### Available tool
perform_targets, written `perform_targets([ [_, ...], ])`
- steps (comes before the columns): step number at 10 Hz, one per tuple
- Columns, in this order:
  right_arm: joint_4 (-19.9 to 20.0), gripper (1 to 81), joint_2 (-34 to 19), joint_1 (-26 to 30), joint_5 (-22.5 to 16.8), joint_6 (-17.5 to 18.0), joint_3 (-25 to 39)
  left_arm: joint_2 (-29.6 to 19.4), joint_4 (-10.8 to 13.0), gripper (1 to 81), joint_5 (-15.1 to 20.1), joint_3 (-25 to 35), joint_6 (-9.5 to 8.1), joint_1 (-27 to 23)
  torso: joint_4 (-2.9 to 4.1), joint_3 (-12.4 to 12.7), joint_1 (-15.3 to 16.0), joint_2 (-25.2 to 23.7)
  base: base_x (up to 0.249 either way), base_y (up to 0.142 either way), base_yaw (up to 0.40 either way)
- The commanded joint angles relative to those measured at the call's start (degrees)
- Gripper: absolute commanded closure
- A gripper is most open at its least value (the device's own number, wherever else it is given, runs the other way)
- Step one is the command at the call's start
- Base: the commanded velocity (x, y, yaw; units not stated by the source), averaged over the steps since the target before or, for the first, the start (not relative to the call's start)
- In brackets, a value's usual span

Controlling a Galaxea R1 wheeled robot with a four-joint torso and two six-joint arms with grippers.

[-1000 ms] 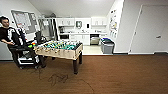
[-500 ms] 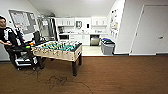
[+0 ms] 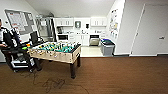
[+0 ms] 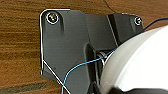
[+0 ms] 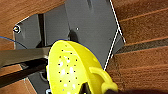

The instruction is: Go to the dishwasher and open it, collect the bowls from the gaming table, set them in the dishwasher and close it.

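Observation:
The dishwasher (image 3: 94, 40) is a small steel front under the far kitchen counter; it is too small to tell whether its door is open. The gaming table (image 3: 56, 52) stands mid-left on the brown floor, with green field and rods. In the left wrist view a white bowl (image 4: 140, 62) hangs well above the floor with my left gripper shut on it. In the right wrist view a yellow perforated bowl (image 5: 72, 72) with a handle is held the same way by my right gripper.
A person (image 3: 6, 40) stands at far left behind a black cart (image 3: 17, 58). A grey bin with a blue top (image 3: 108, 47) sits right of the dishwasher. A tall steel fridge (image 3: 45, 28) stands at the back left. Dark cables (image 3: 53, 83) lie on the floor.
The whole head view has shifted a little, so the camera has moved. The person and the table hold their places.

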Motion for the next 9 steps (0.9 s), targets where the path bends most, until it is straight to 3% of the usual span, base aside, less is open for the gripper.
perform_targets([
  [1, -0.7, 81.1, -0.8, 2.0, -3.6, -0.3, 0.2, -0.6, 0.9, 81.1, 1.5, 0.1, 0.41, -2.2, 0.00, 0.0, 0.0, 0.0, 0.164, -0.090, 0.000],
  [7, -0.7, 81.1, -0.6, 2.2, -3.6, -0.3, 0.2, -0.5, 0.9, 81.1, 1.5, 0.1, 0.41, -2.3, 0.00, 0.0, 0.0, 0.0, 0.165, -0.089, 0.000],
  [9, -0.7, 81.1, -0.6, 2.1, -3.6, -0.3, 0.2, -0.5, 0.9, 81.1, 1.4, 0.1, 0.41, -2.2, 0.00, 0.0, 0.0, 0.0, 0.164, -0.033, 0.000],
])
